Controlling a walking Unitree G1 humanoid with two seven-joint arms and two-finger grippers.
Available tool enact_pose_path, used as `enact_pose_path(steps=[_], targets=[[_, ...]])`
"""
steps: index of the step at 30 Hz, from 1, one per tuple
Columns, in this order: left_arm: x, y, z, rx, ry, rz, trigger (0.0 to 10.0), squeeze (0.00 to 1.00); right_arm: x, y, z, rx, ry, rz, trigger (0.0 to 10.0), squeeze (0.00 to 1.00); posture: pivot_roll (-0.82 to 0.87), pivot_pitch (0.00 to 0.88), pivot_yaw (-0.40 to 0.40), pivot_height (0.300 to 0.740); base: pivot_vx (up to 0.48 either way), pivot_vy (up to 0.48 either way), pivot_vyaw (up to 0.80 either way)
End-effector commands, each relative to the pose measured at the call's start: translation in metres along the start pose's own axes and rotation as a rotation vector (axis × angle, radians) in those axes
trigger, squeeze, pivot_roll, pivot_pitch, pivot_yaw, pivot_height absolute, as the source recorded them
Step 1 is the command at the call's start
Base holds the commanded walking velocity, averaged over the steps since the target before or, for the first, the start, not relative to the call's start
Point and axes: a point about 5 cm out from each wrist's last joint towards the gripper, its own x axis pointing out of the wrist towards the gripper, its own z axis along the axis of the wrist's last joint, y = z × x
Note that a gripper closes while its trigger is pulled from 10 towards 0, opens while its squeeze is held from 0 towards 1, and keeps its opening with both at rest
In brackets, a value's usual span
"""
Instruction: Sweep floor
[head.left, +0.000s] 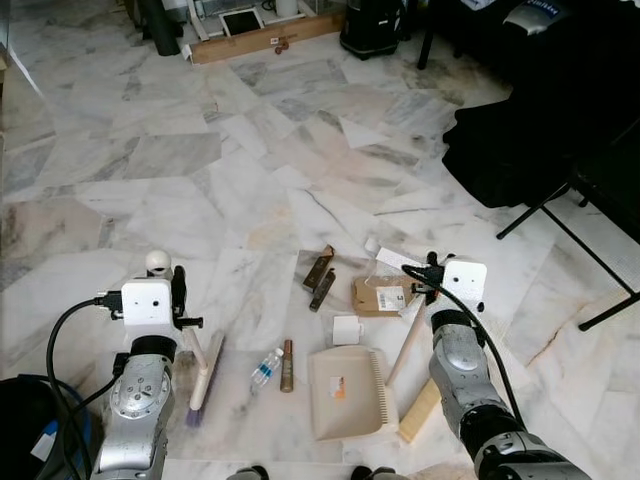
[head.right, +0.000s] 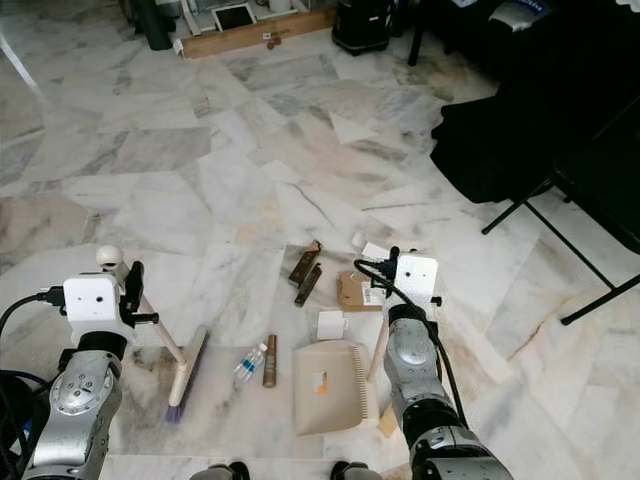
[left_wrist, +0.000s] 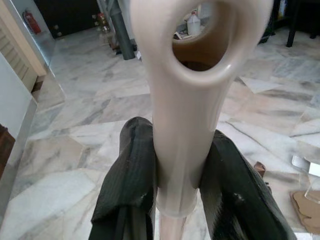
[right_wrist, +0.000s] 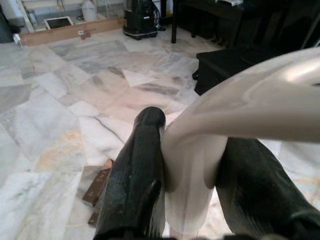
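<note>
Litter on marble floor, lower centre of frame: two brown bars, cardboard scrap, white cup, small bottle, brown tube. Dustpan lower centre, nothing swept into it, one label on its face. Left gripper clamped on broom handle; broom head lower left. Right gripper clamped on dustpan handle. Black chair upper right.

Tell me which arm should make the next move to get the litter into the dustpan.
Left, probably. The left gripper holds the broom handle, its brush head resting left of the small bottle and brown tube. The right gripper just steadies the dustpan.
</note>
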Motion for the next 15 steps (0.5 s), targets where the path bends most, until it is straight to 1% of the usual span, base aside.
enact_pose_path(steps=[1, 3, 6, 7, 8, 10, 11, 13, 15], targets=[[0.0, 0.004, 0.007, 0.004, -0.025, -0.008, 10.0, 0.0, -0.002, -0.004, -0.004, -0.033, 0.006, -0.012, 10.0, 0.0, 0.13, 0.224, 0.022, 0.74, 0.0, 0.0, 0.0], [0.0, 0.0, 0.009, -0.017, -0.018, -0.043, 10.0, 0.0, -0.003, -0.006, -0.007, -0.045, 0.016, -0.017, 10.0, 0.0, 0.14, 0.227, 0.023, 0.74, 0.0, 0.0, 0.0], [0.001, -0.005, 0.011, -0.08, -0.006, -0.079, 10.0, 0.0, -0.005, -0.006, -0.009, -0.047, 0.021, -0.022, 10.0, 0.0, 0.14, 0.23, 0.025, 0.74, 0.0, 0.0, 0.0], [0.001, -0.006, 0.012, -0.092, -0.006, -0.085, 10.0, 0.0, -0.005, -0.006, -0.009, -0.048, 0.022, -0.023, 10.0, 0.0, 0.14, 0.23, 0.025, 0.74, 0.0, 0.0, 0.0], [0.004, -0.007, 0.014, -0.133, 0.0, -0.084, 10.0, 0.0, -0.006, -0.005, -0.01, -0.048, 0.023, -0.025, 10.0, 0.0, 0.15, 0.231, 0.027, 0.74, 0.0, 0.0, 0.0], [0.006, -0.007, 0.016, -0.17, 0.006, -0.081, 10.0, 0.0, -0.006, -0.004, -0.01, -0.046, 0.024, -0.025, 10.0, 0.0, 0.15, 0.232, 0.028, 0.74, 0.0, 0.0, 0.0], [0.006, -0.007, 0.016, -0.17, 0.006, -0.081, 10.0, 0.0, -0.006, -0.004, -0.01, -0.046, 0.024, -0.025, 10.0, 0.0, 0.15, 0.232, 0.028, 0.74, 0.0, 0.0, 0.0], [0.01, -0.008, 0.015, -0.255, 0.039, -0.097, 10.0, 0.0, -0.007, -0.002, -0.011, -0.043, 0.025, -0.025, 10.0, 0.0, 0.15, 0.233, 0.033, 0.74, 0.0, 0.0, 0.0], [0.01, -0.009, 0.015, -0.28, 0.053, -0.105, 10.0, 0.0, -0.007, -0.002, -0.011, -0.043, 0.026, -0.025, 10.0, 0.0, 0.15, 0.233, 0.033, 0.74, 0.0, 0.0, 0.0]])
